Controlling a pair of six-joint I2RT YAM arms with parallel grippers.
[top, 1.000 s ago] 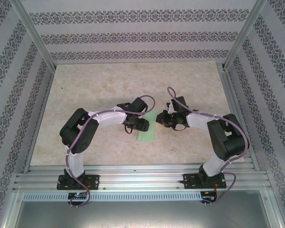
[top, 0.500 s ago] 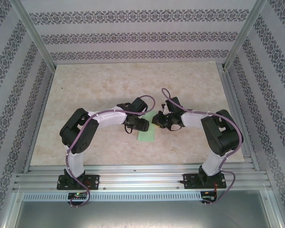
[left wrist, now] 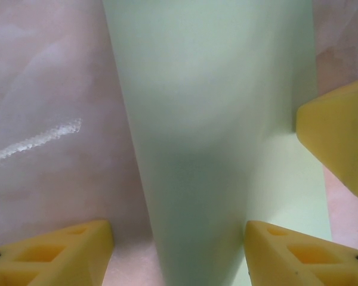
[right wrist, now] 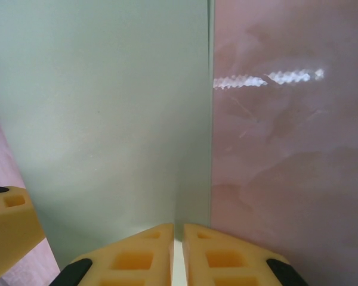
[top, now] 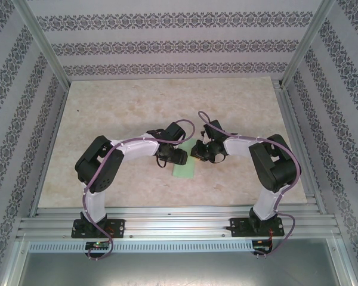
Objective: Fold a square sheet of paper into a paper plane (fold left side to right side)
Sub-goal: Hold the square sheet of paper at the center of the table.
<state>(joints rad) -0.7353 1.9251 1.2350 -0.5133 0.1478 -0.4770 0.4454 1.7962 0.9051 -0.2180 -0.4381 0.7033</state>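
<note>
Glossy beige marbled table [top: 125,101], floral-patterned walls [top: 167,24]. Thin matte green paper sheet [top: 185,169] pinched by right gripper [right wrist: 179,227]; left gripper [left wrist: 178,229] spread.

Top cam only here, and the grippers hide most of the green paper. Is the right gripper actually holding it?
Observer: Yes. In the right wrist view the right gripper is shut on the paper, with a thin edge pinched in it.
Operator: And the left?
Observer: The left gripper is open, straddling a raised flap.
Operator: Is it on the sheet or off it?
Observer: Both. One finger is over bare table, the other over a flat layer of paper.
</note>
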